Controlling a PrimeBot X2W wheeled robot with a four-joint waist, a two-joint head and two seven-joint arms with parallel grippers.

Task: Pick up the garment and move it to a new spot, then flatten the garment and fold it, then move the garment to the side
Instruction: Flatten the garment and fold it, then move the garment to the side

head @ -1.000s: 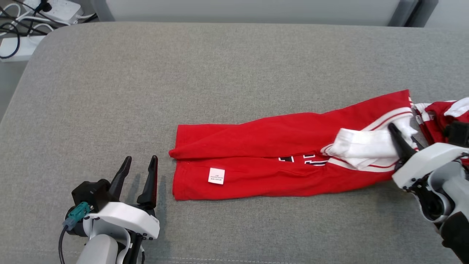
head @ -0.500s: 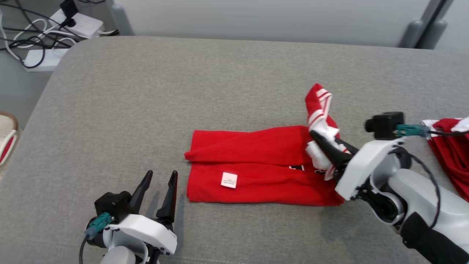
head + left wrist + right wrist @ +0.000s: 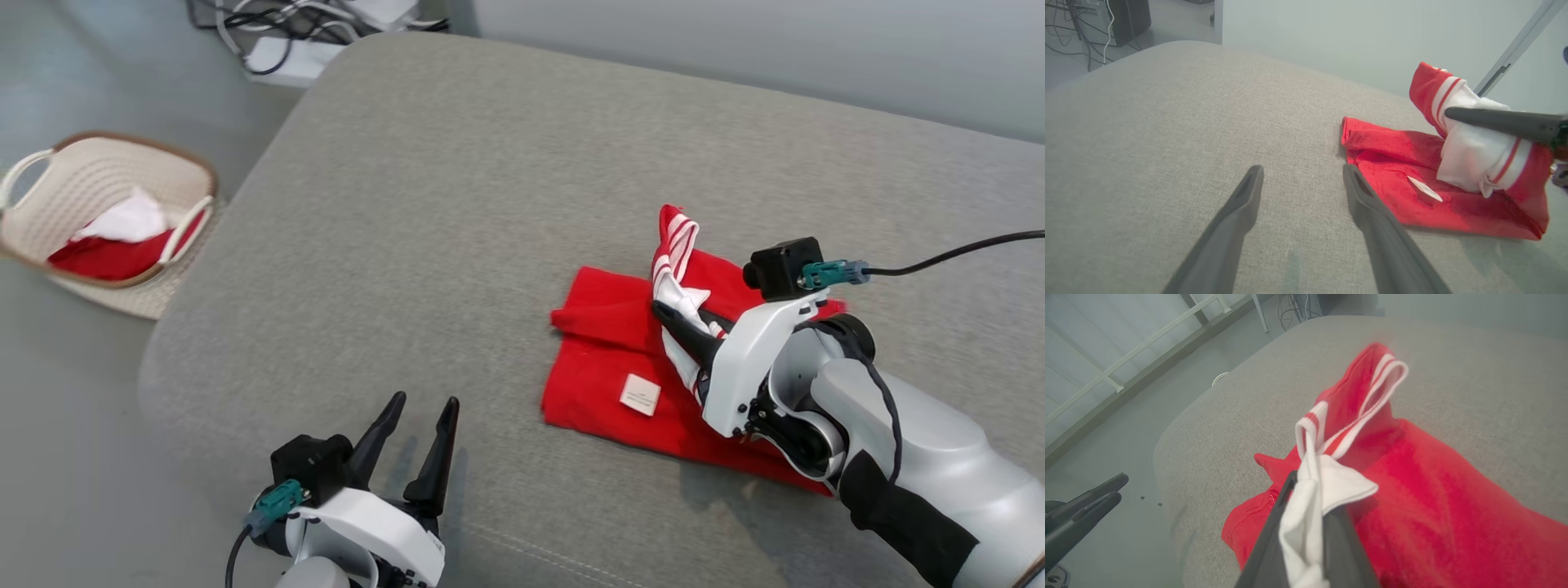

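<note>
Right gripper [image 3: 663, 314] is clamped narrow on the garment [image 3: 604, 327], pinching a bunch of its white, red-striped trim [image 3: 676, 245] between the two dark fingers, and that trim stands up above the rest of the cloth. The red body of the garment lies flat on the grey cushion [image 3: 457, 180], right of centre in the head view, with a small white label [image 3: 640, 394] facing up near its front edge. The lifted end hangs over the flat part, so the cloth doubles back on itself there. Over on the other side, the left gripper [image 3: 424, 402] sits above bare cushion, jaws spread wide with nothing between them, near the garment's closest corner but not touching it. Down on the floor off the cushion's left end there's a pale basket [image 3: 131, 140] with red and white cloth [image 3: 114, 237] inside, and a tangle of cables [image 3: 269, 24] lies beyond the far corner
</note>
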